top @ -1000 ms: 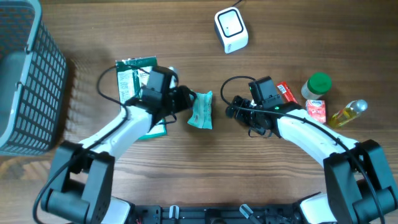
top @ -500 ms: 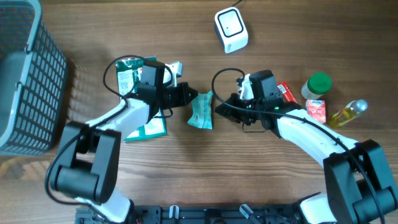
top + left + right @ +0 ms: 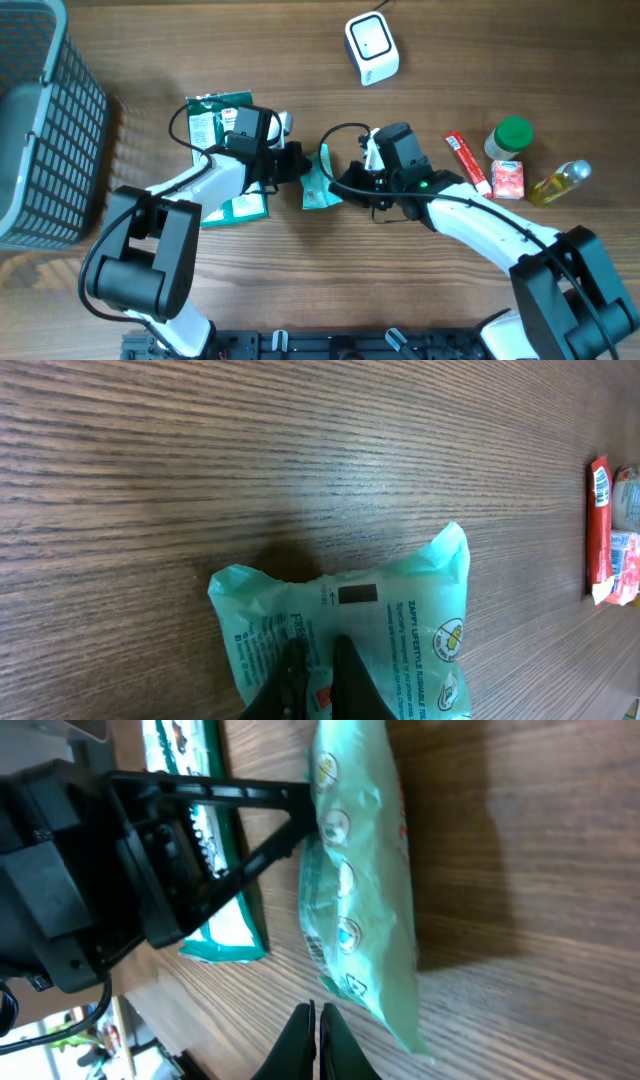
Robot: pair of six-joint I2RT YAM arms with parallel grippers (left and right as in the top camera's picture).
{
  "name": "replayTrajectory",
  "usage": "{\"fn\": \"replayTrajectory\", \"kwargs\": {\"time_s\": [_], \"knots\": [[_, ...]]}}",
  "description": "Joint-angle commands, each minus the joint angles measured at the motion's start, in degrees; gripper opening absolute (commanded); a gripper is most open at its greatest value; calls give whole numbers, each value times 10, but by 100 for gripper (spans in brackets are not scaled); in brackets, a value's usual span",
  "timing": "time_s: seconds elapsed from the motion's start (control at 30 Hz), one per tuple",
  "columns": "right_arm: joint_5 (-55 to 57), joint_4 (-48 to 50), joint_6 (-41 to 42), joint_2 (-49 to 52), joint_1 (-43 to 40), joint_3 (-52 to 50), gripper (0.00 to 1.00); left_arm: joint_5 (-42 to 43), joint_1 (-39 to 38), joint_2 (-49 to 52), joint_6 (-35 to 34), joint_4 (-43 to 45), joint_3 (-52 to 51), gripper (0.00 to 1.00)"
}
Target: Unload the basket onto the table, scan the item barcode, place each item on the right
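The item is a teal wipes packet [image 3: 322, 180] lying mid-table, tipped up on its edge; a dark barcode patch [image 3: 358, 595] shows on its face in the left wrist view. My left gripper [image 3: 303, 166] is shut with nothing in it, its tips pressed against the packet's left edge. My right gripper [image 3: 339, 186] is shut with nothing in it, its tips [image 3: 316, 1020] just short of the packet's near corner [image 3: 375, 985]. The white scanner [image 3: 371, 47] stands at the back of the table, apart from both arms.
A grey mesh basket [image 3: 45, 130] fills the far left. A green-and-white packet [image 3: 212, 122] lies under the left arm. At the right are a red bar [image 3: 466, 160], a green-capped jar [image 3: 512, 137], a small carton [image 3: 508, 178] and an oil bottle [image 3: 560, 182].
Both grippers have shut. The left one pressed against the packet's edge and the packet tipped up. The right arm slid left, away from the red bar, up to the packet.
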Motion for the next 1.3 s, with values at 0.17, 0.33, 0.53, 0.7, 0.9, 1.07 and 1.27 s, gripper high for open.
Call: {"fn": "replayTrajectory", "kwargs": {"time_s": [0.17,0.33,0.53,0.7,0.9,1.07,1.27], "knots": [[2,28,42,5,1,7,4,-12,-7,-91,18,51,-10,8],[5,17,27,5,7,7,4,-21,-48,-54,76,67,-10,8],[41,22,26,5,12,7,4,-49,-55,-16,70,70,-10,11],[41,31,3,5,12,7,4,-75,-55,-14,72,63,-10,11],[44,38,-6,16,17,7,4,-77,-55,-14,73,59,-10,10],[44,72,-3,72,17,7,5,-80,-55,-14,74,61,-10,11],[46,59,-40,150,22,6,4,-98,-55,-14,74,59,-10,10]]}}
